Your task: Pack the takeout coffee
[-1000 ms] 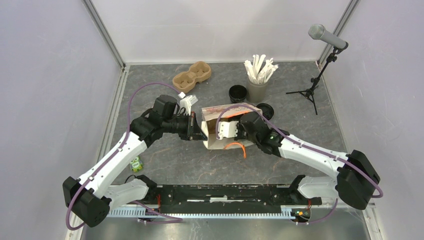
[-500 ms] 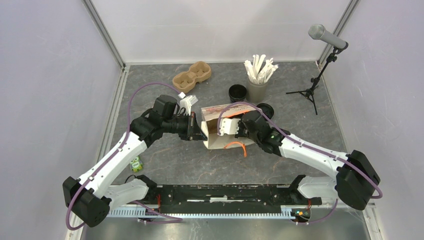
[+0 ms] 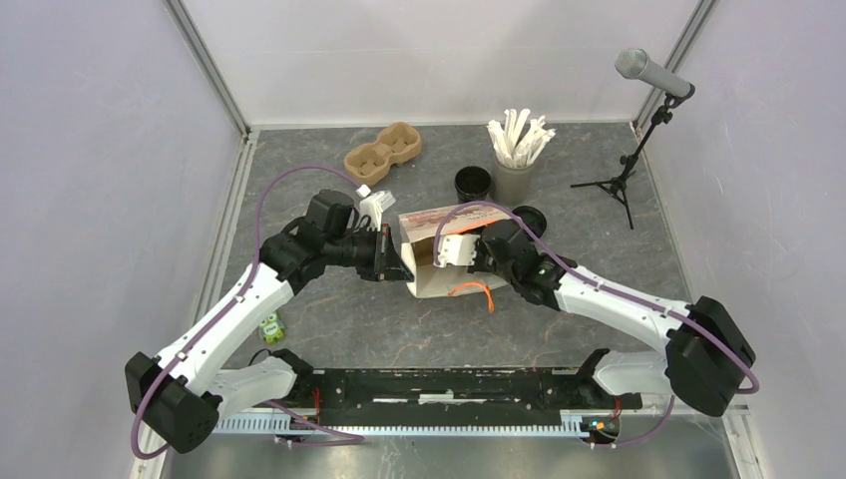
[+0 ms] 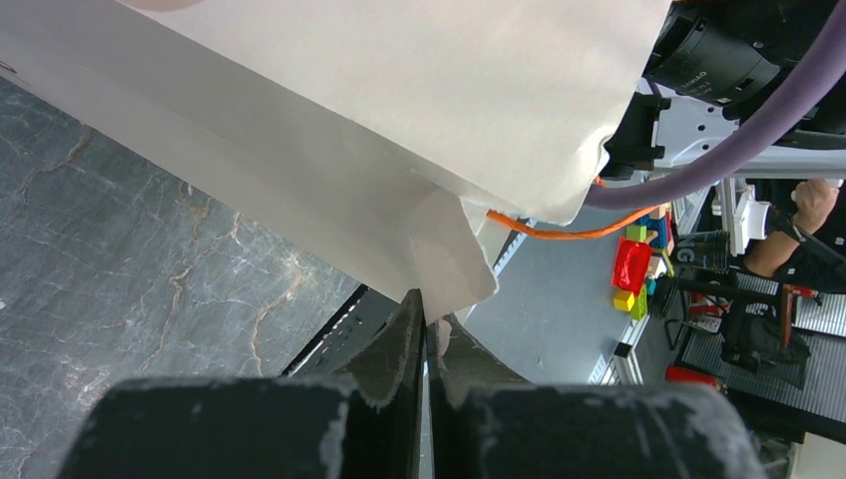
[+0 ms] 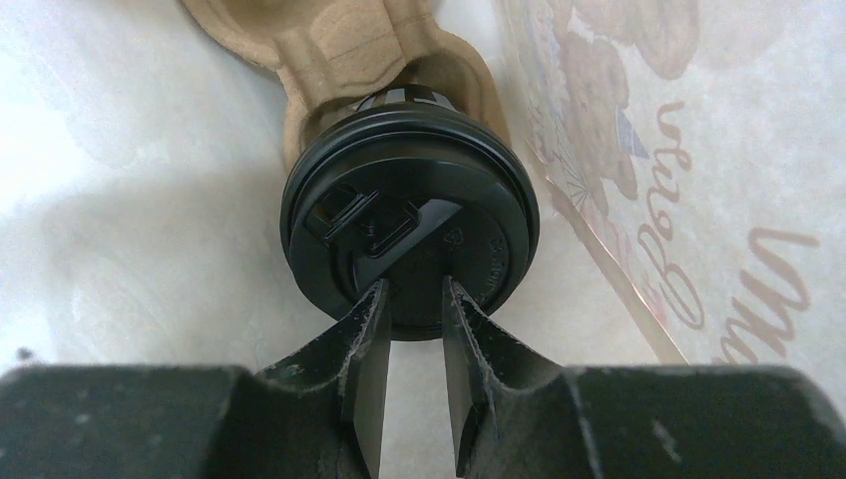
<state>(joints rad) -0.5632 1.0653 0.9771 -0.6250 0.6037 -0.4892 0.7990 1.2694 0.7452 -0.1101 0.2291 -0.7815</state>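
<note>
A white paper bag (image 3: 454, 284) stands upright with its mouth facing up. My left gripper (image 3: 402, 266) is shut on the corner of the bag's mouth, which shows in the left wrist view (image 4: 439, 249) just above the pinched jaws (image 4: 427, 304). My right gripper (image 3: 444, 257) reaches into the bag. In the right wrist view the takeout coffee (image 5: 409, 215), a black cup with a black lid, sits in a brown pulp carrier (image 5: 349, 50) inside the bag (image 5: 718, 180). My right gripper (image 5: 414, 289) has its jaws a narrow gap apart, tips against the lid's near rim, not clamping it.
A second pulp carrier (image 3: 382, 150) lies at the back. A black cup (image 3: 475, 185), another black round thing (image 3: 530, 217), a grey cup of white sticks (image 3: 517, 160) and a microphone stand (image 3: 624, 185) stand behind the bag. A green toy (image 3: 271, 326) lies front left.
My right wrist has shifted slightly left and towards the back at the bag's mouth. The left gripper keeps its pinch on the bag and has not moved.
</note>
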